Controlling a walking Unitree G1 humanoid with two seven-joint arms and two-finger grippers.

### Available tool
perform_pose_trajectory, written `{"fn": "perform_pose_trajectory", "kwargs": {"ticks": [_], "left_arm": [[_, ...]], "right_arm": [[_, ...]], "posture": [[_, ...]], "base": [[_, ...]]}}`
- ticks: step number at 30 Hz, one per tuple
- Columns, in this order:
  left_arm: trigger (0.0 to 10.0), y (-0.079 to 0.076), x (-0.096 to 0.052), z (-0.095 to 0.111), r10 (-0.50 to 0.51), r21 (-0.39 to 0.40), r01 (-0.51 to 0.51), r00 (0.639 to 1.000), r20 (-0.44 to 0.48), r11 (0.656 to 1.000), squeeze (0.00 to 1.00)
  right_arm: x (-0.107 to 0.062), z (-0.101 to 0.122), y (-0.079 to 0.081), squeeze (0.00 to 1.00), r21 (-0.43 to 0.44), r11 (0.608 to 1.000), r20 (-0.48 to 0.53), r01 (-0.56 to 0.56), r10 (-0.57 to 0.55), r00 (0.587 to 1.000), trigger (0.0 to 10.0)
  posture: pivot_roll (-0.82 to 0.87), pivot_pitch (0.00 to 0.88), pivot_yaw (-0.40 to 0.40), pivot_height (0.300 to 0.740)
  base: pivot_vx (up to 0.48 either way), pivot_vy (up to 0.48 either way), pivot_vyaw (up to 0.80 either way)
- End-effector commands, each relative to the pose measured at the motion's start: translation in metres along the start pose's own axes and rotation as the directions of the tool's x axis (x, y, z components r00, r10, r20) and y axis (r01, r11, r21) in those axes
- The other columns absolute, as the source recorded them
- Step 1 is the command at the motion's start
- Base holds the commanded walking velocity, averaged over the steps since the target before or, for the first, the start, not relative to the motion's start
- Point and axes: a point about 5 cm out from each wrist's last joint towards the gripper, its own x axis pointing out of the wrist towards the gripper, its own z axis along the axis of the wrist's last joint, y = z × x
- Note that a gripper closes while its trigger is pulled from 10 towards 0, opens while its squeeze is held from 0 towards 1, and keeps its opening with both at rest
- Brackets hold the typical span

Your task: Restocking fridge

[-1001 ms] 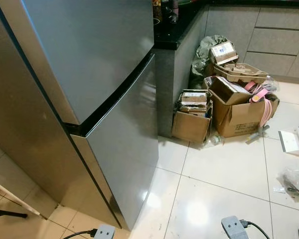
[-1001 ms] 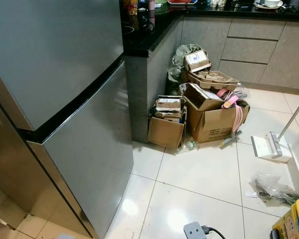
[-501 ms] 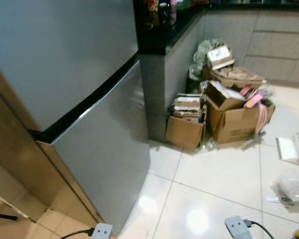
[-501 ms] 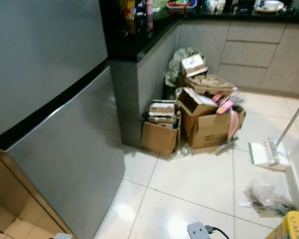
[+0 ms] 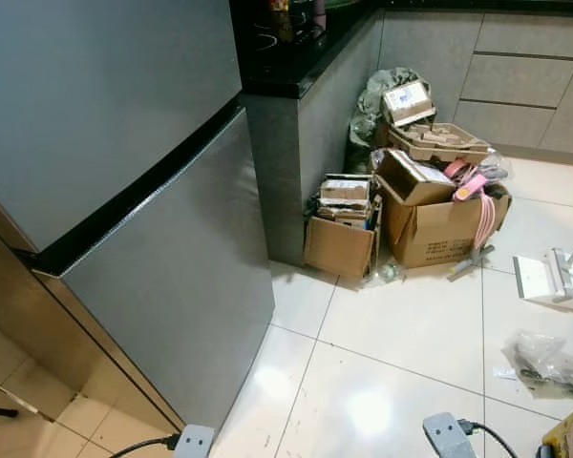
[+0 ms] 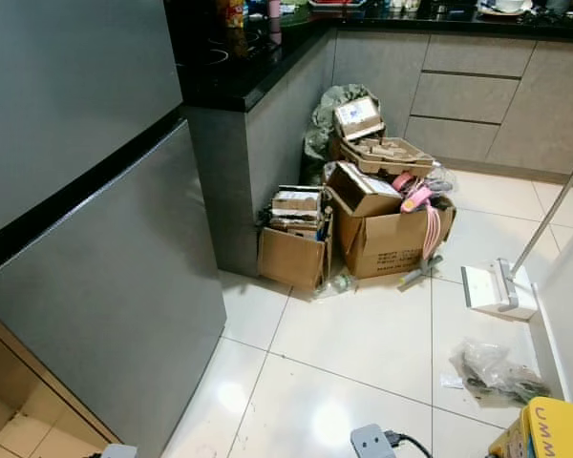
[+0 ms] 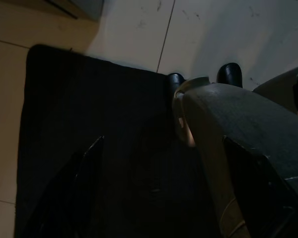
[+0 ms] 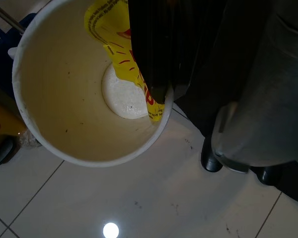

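Two black fingers of the right gripper (image 8: 164,93) hold a yellow printed packet over an open round bin. The bin is cream and smooth within, with a flat white disc at its bottom and the glossy yellow printed packet held above it in the fingers. The right arm hangs low at the robot's side, the bin's mouth facing the wrist camera above pale glossy floor tiles (image 5: 411,324). The left gripper (image 7: 169,183) hangs idle over a matte black mat (image 7: 89,99); its fingers (image 7: 87,173) are spread wide with nothing between them. The fridge (image 5: 124,143), brushed grey steel with a black seam between its two flat doors, stands closed to the robot's left. Beyond it, creased cardboard boxes (image 5: 439,224) are heaped against a grey cabinet under a polished black counter (image 5: 286,72).
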Motion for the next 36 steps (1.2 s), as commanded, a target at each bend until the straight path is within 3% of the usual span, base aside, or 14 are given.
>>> {"fn": "perform_pose_trajectory", "kwargs": {"ticks": [1, 14, 36], "left_arm": [[10.0, -0.0024, -0.0002, -0.0071, -0.015, 0.0, 0.015, 0.999, -0.03, 1.0, 0.0], [10.0, 0.0009, -0.0006, -0.0074, 0.034, -0.018, -0.034, 0.999, -0.026, 0.999, 0.0], [10.0, 0.0057, -0.0014, -0.0081, 0.123, -0.059, -0.124, 0.992, -0.01, 0.991, 0.0]], "right_arm": [[-0.0003, -0.0011, -0.0011, 0.0, -0.001, 1.0, -0.006, 0.002, -0.002, 1.0, 10.0], [-0.0002, 0.0025, 0.0002, 0.0, 0.026, 0.999, 0.02, -0.028, 0.027, 0.999, 10.0], [0.0002, 0.0033, 0.0041, 0.0, 0.013, 0.998, 0.021, -0.068, 0.068, 0.997, 10.0]], "posture": [[0.0, 0.0, 0.006, 0.74], [0.0, 0.0, 0.005, 0.74], [0.0, 0.0, 0.008, 0.74]], "base": [[0.0, -0.469, 0.0], [0.0, -0.072, 0.0], [0.0, 0.0, 0.74]]}}
